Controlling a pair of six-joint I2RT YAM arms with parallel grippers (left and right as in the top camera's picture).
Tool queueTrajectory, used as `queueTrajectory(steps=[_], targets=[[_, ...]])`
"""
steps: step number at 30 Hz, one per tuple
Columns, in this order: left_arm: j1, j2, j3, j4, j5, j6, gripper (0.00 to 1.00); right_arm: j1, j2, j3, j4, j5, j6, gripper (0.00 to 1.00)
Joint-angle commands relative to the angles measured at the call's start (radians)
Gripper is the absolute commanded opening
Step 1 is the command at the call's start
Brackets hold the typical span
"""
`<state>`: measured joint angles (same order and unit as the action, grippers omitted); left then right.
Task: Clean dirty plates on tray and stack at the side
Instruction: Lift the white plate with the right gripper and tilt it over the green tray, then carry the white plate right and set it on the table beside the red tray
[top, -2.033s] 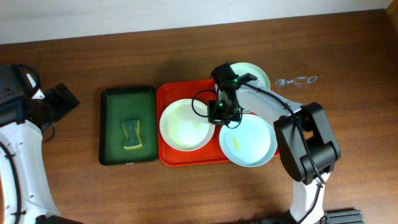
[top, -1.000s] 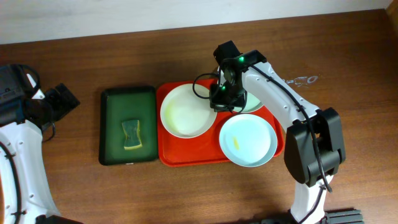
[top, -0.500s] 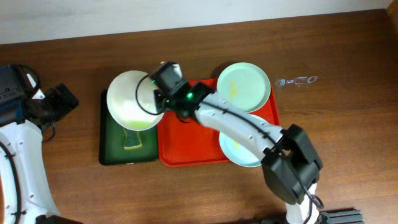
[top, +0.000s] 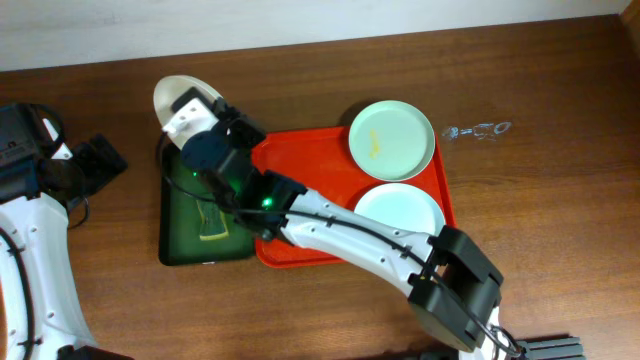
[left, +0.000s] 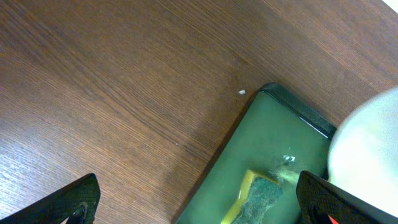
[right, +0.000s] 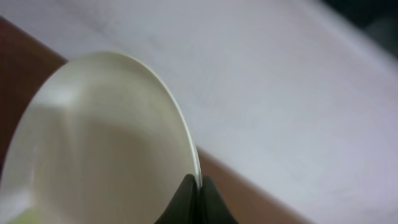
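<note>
My right gripper (top: 200, 120) is shut on the rim of the white plate (top: 172, 92) and holds it tilted on edge above the back left corner of the dark green tray (top: 180, 240). In the right wrist view the fingertips (right: 198, 190) pinch the plate (right: 106, 143) rim. Two mint-green plates (top: 391, 139) (top: 405, 210) lie on the red tray (top: 310, 165), the nearer one partly under my right arm. My left gripper (top: 100, 155) (left: 200, 202) stands open over bare table left of the green tray (left: 273, 143), with nothing in it.
A yellow-and-green sponge (top: 212, 225) (left: 258, 196) lies in the green tray. A small clear object (top: 478, 129) sits on the table at the back right. My right arm stretches diagonally across the red tray. A pale wall runs along the table's far edge.
My right gripper has carried the white plate off the red tray, leftward over the green tray to its back left corner, tipping it up on edge. The left arm has not moved.
</note>
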<state>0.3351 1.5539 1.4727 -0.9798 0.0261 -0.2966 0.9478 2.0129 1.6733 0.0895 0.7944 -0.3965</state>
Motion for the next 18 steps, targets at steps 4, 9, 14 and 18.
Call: queueTrajectory(steps=[4,9,14,18], targets=[[0.005,-0.003,0.003,0.002,0.008,-0.010,0.99,0.037,-0.026,0.019,0.086,0.131,-0.314,0.04],[0.005,-0.003,0.003,0.002,0.008,-0.010,0.99,0.040,-0.026,0.019,0.091,0.130,-0.314,0.04],[0.005,-0.003,0.003,0.002,0.008,-0.010,0.99,0.040,-0.026,0.019,0.095,0.131,-0.314,0.04],[0.005,-0.003,0.003,0.002,0.008,-0.010,0.99,0.040,-0.026,0.019,0.110,0.131,-0.314,0.04]])
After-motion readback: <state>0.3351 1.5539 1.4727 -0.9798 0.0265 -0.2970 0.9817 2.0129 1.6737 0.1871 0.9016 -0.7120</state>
